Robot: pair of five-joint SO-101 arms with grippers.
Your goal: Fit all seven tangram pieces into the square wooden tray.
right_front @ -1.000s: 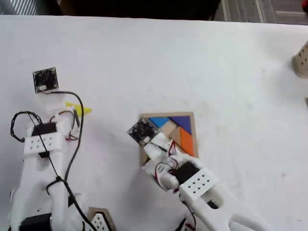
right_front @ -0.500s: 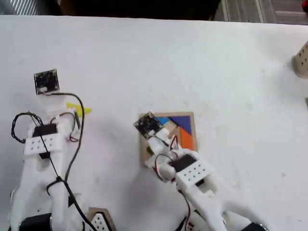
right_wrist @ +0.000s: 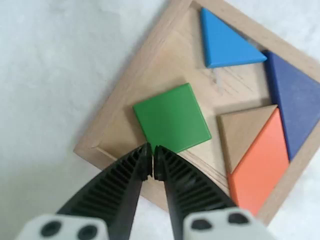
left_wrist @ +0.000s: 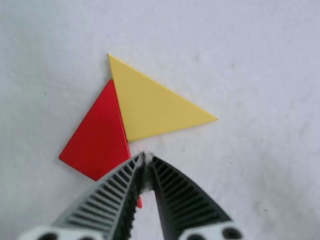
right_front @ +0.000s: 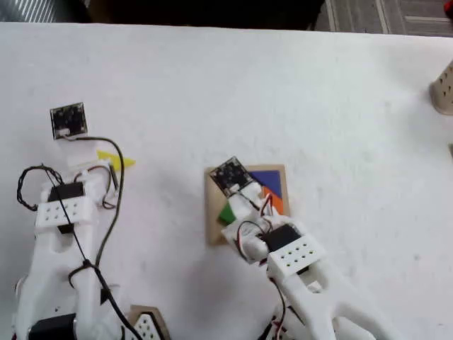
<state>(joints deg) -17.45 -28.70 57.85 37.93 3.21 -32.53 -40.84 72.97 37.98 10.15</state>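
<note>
Now the right gripper sits further across the tray than a second ago, uncovering a green square.
Its fingers are pressed together and empty, tips at the green square's near edge; the blue triangle and orange piece lie beyond. The left gripper, barely shifted, is likewise closed on nothing, tips at the red triangle, with the yellow triangle just ahead on the bench.

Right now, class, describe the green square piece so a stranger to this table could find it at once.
Find the square wooden tray on the white table. Inside, near the corner by the right arm's fingers, lies the green square piece. It alone is green and square; its neighbours are a light blue triangle and a tan wooden triangle.
</note>
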